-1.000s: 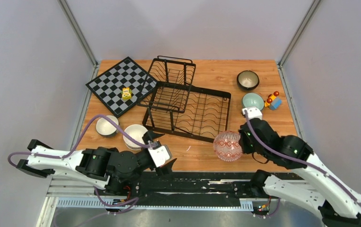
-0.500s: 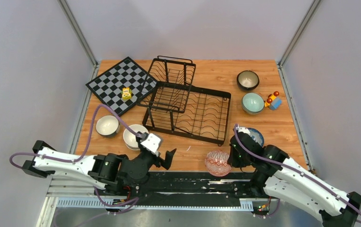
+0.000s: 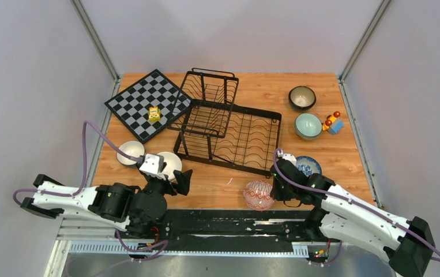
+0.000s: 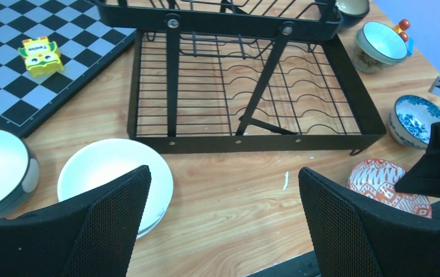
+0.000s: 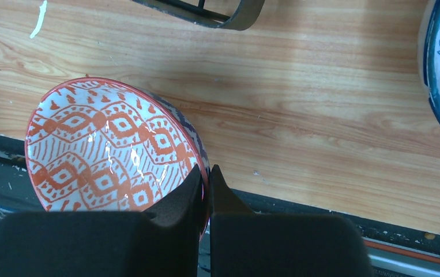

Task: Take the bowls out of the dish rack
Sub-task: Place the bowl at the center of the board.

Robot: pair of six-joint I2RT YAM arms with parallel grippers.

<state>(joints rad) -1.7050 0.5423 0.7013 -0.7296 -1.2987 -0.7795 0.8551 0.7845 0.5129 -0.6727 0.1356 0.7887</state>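
Observation:
My right gripper [image 3: 273, 188] [image 5: 205, 173] is shut on the rim of the red-patterned bowl [image 3: 258, 195] [image 5: 108, 150], which sits upright at the table's near edge. The black wire dish rack [image 3: 266, 116] [image 4: 234, 140] holds no bowls that I can see. To its right stand a blue-and-white bowl [image 3: 309, 166], a pale teal bowl [image 3: 308, 125] and a dark-glazed bowl [image 3: 302, 97]. On the rack's left are a white bowl [image 3: 168, 162] [image 4: 111, 170] and a grey-rimmed bowl [image 3: 130, 153]. Above bare wood beside the white bowl, my left gripper [image 3: 174, 182] [image 4: 223, 231] is open and holds nothing.
A checkerboard [image 3: 142, 101] with a small yellow block [image 3: 154, 113] lies at the far left, partly under the rack. A small colourful toy [image 3: 333, 123] stands beside the teal bowl. A black rail [image 3: 234, 222] runs along the near edge.
The right arm has brought the red-patterned bowl down and leftward to the table's near edge, turning it upright. The left gripper, still open, has swung left toward the white bowl.

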